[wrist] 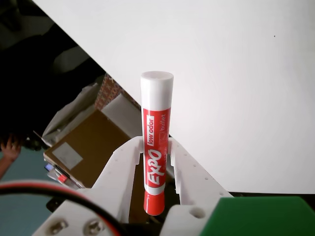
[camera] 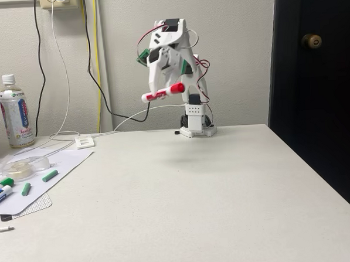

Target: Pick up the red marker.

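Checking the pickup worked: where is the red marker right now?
In the fixed view the red marker is held in the air in the gripper, high above the table, near the arm's base at the back. In the wrist view it sits between the fingers.

Red marker held aloft, well above the desk

The red marker [camera: 162, 94] lies nearly level, red cap end tilted slightly upward toward the right in the fixed view; in the wrist view [wrist: 156, 147] its white-printed red label and white-looking far end show.
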Tool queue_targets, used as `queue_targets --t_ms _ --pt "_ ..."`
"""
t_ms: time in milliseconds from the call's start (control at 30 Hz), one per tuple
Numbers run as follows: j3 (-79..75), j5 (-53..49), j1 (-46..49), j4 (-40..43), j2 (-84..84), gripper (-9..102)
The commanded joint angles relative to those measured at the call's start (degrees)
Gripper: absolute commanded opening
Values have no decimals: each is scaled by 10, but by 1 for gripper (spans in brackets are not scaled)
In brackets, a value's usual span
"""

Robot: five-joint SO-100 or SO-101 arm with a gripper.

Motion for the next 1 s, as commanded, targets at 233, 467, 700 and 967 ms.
queue_targets --t_ms 233,467,700,967 --pt "-11 -109 -67 -40 88 0" --pt "-11 -207 -91 -64 131 0" --pt "-11 -265 -124 -81 173 0" --pt "-11 -270 -154 -86 221 0"
